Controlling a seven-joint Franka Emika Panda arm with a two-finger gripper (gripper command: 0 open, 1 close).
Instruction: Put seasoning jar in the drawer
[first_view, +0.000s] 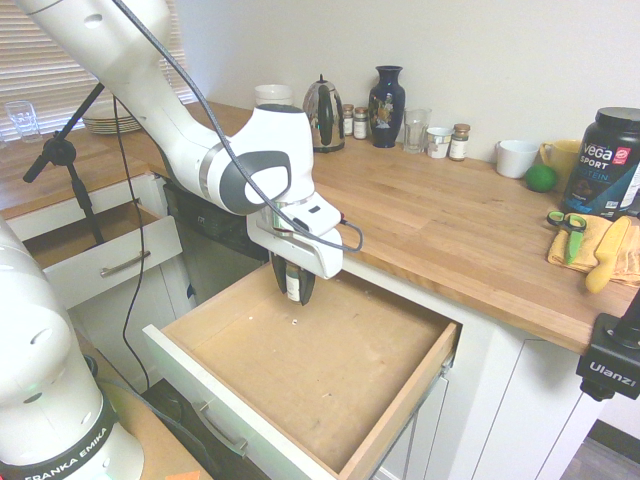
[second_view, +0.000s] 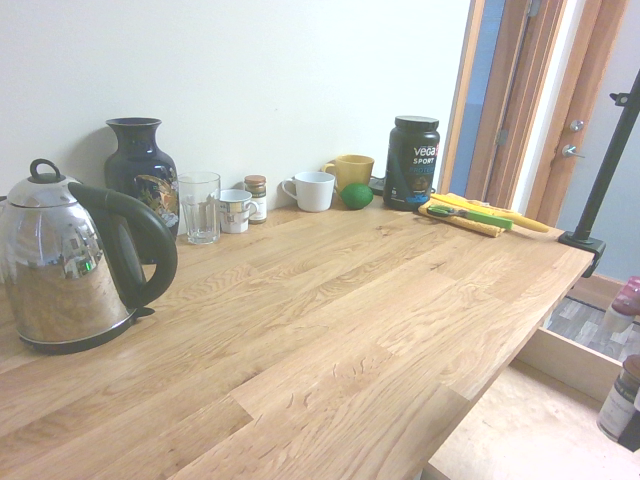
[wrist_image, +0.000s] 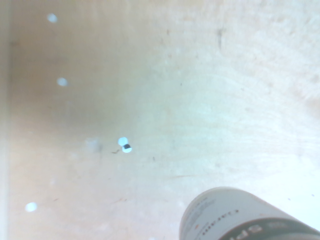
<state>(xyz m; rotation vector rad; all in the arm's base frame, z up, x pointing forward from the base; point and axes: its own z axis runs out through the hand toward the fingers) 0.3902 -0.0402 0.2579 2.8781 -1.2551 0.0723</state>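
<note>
The bench (first_view: 450, 220) ran in pale butcher-block wood along the wall, and below its front edge the drawer (first_view: 330, 385) stood pulled wide open, its bare light-brown bottom dotted with a few small white specks. The white arm reached down over the drawer's back part, and the hand (first_view: 295, 288) hung inside the drawer's opening, well above the wooden bottom. It was clenched on the seasoning jar (first_view: 293, 281), which stood upright between the fingers with its white label showing; the jar's base was clear of the wood. In the wrist view the jar's (wrist_image: 250, 217) labelled side rose from the lower edge over the pale drawer floor. In the second exterior view the jar (second_view: 620, 395) showed only at the right edge, below the bench top. At the back of the bench stood a steel kettle (second_view: 70, 260), a dark blue vase (second_view: 138, 170), a black protein tub (first_view: 605, 160) and a white mug (first_view: 515, 157).
</note>
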